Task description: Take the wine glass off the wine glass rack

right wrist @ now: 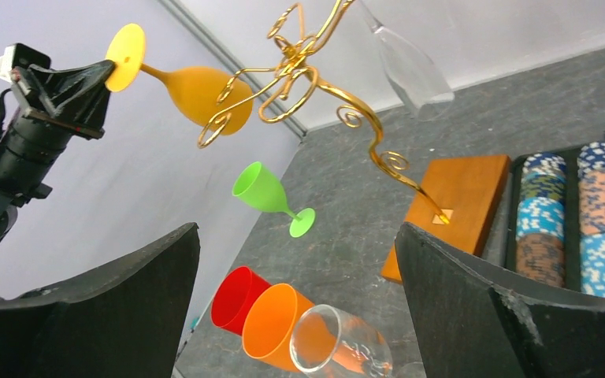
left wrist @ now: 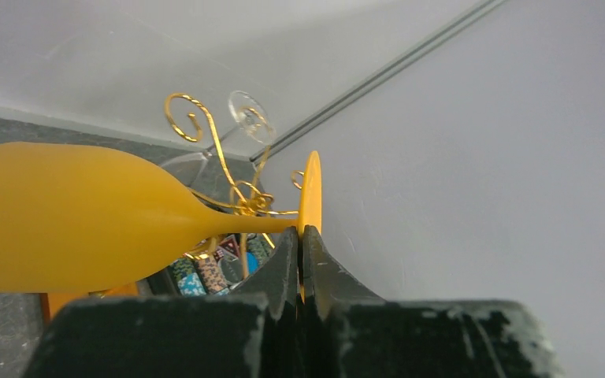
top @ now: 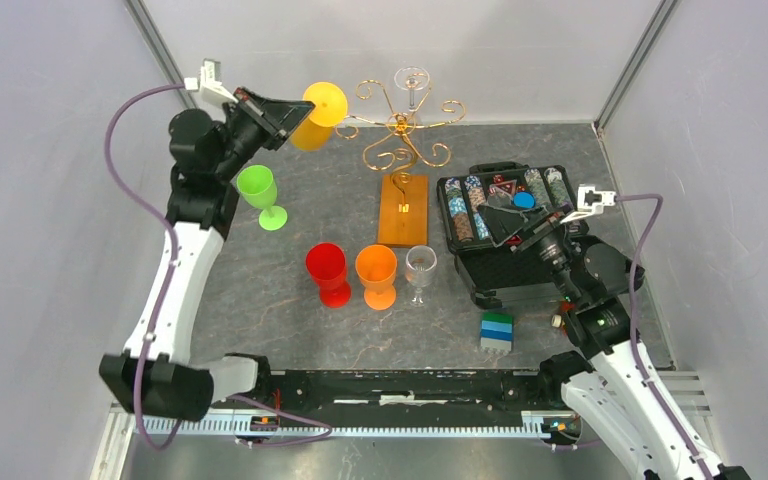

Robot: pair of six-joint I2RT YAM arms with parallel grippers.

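The yellow wine glass (left wrist: pixel 71 216) is being held in the air by the left gripper (left wrist: pixel 301 236), whose jaws are being pressed fully together on the thin round foot, with the edge of the disc pinched between the fingertips. The glass is hanging upside down at the left of the wine glass rack (top: pixel 400 125), foot towards the gripper and bowl towards the outermost gold curl. Whether the bowl is touching that curl cannot be told, since wire and bowl are overlapping in both wrist views. A clear glass (top: pixel 412 82) is hanging bowl-down from a rear arm of the rack. The right gripper (right wrist: pixel 297 232) is being held with its jaws spread wide and nothing between them, over the chip case (top: pixel 500 200), well apart from the rack. The yellow glass is being judged as opaque plastic: light, stiff, smooth-skinned, and unlikely to shatter. A pinch on the rim of the foot is being judged as a narrow purchase about which the bowl could swing. The stem just beside the foot is being judged the surer place to take hold. The curled wire is being noted as a snag risk to the bowl during withdrawal.
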